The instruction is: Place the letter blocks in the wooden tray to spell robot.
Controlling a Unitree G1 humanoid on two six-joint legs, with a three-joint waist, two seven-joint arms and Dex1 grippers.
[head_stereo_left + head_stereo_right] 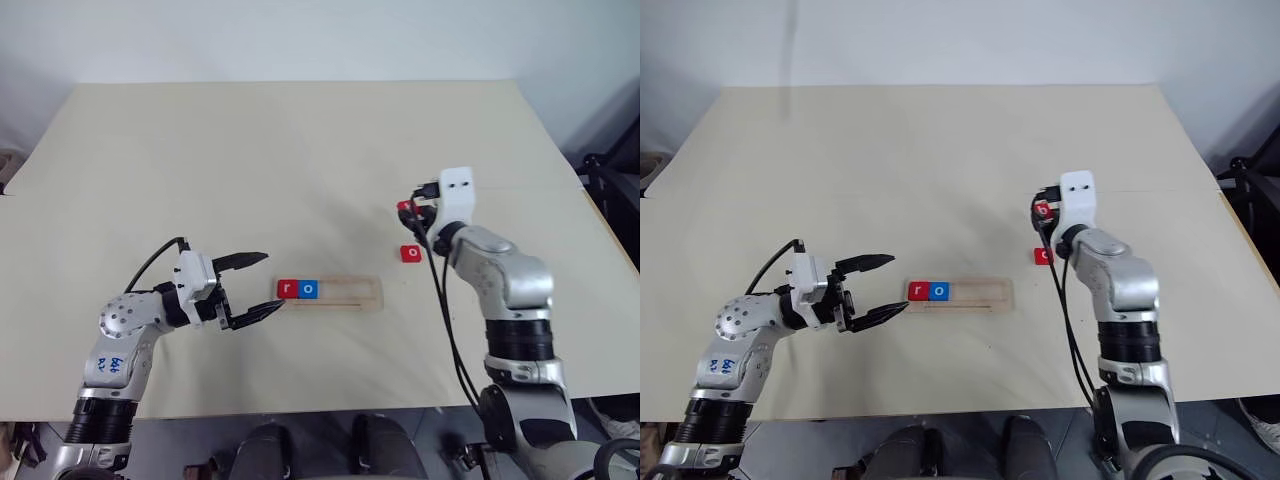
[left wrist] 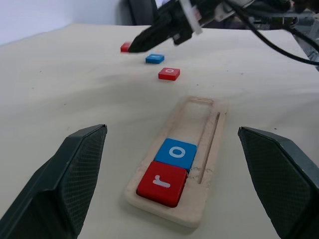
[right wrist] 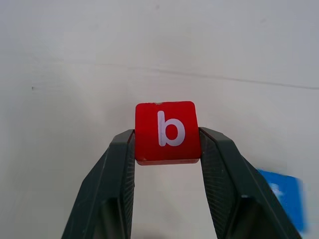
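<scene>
Nearest, at left: left gripper (image 1: pixel 262 284), level above the bench (image 1: pixel 300 150), jaws spread wide and holding nothing, tips aimed at the near-left end of the wooden tray (image 1: pixel 365 293) and just short of it.

Centre: tray lying flat on the bench, long side running across the head views; red "r" block (image 2: pixel 162 182) seated at its left end, blue "o" block (image 2: pixel 175 153) touching it on the right, remaining length of the groove bare.

Beyond and to the right of the tray: red "o" block (image 1: pixel 411 253) flat on the bench, apart from the tray.

Farther right: right gripper (image 3: pixel 167 147), jaws partly closed, clamped on opposite edges of the red "b" block (image 3: pixel 167 131), letter facing the wrist camera, block raised clear of the bench.

Farthest: another blue block (image 2: pixel 155 58) flat on the bench past the red "o" block, close under the right gripper; letter not legible.
</scene>
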